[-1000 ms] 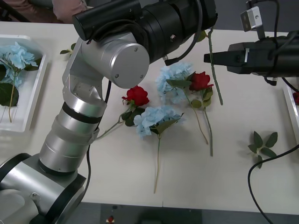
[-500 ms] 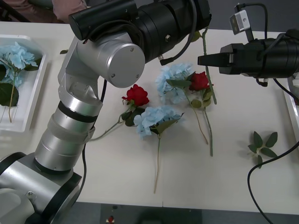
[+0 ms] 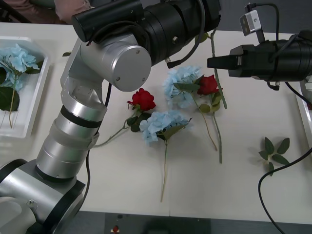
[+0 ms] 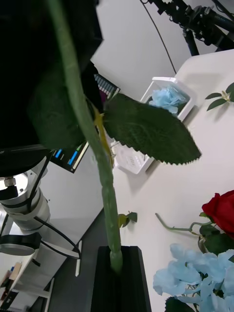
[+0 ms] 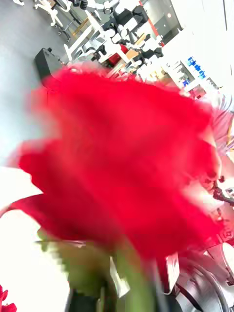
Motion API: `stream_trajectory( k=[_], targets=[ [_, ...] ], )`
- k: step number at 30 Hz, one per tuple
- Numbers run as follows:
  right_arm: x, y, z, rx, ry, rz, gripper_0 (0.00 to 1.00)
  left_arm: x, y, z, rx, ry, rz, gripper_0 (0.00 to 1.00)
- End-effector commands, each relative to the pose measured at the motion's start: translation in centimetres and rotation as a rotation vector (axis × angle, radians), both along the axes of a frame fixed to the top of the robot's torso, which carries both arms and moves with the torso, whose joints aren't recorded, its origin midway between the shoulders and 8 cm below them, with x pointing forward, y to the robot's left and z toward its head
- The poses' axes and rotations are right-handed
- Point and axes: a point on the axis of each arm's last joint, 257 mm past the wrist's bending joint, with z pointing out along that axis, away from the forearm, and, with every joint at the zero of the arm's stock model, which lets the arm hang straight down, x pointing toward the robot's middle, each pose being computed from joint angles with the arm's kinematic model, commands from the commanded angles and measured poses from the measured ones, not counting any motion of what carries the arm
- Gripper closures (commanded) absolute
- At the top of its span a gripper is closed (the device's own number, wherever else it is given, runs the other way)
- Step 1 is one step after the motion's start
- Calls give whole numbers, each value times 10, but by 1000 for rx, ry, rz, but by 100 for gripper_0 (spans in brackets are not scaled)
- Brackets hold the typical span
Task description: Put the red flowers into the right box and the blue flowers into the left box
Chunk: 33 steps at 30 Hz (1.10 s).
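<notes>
A red flower hangs in the air over the table's far side, its stem passing down through my right gripper, which is shut on it. In the right wrist view the stem and one leaf rise from the black fingers. Its head sits close before the left wrist camera, and the left gripper at the end of my left arm is opening just below the head. Two more red flowers and two blue flowers lie mid-table. The left box holds blue flowers. The right box shows its edge.
A loose green leaf sprig lies at the right, with a black cable looping near it. Another sprig lies beside the left box. My left arm reaches across the table's far left and middle.
Both arms and the hanging red flower have shifted a little to the left over the last second. In the last half second almost nothing has moved.
</notes>
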Motion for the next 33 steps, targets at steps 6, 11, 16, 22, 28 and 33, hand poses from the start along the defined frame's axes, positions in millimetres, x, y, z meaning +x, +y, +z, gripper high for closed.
stream_trajectory(
  k=[6, 11, 16, 22, 28, 33],
  targets=[
    [0, 7, 29, 36, -30, 14, 100, -8, -6, 23, -27, -33, -18, 0],
    [2, -1, 31, 30, -32, 1, 100, -8, -6, 23, -27, -33, -18, 0],
    [4, -27, 31, -26, -31, -31, 100, -8, -6, 23, -27, -33, -18, 0],
    [9, -90, 25, -160, 37, -138, 100, 1, 6, 5, -9, -15, 9, 0],
    [16, -169, 12, -351, 82, -305, 100, 0, 46, -4, 151, -86, 35, 0],
    [14, -243, 3, -521, 155, -470, 100, -28, 95, -34, 337, -66, 26, 0]
  ],
)
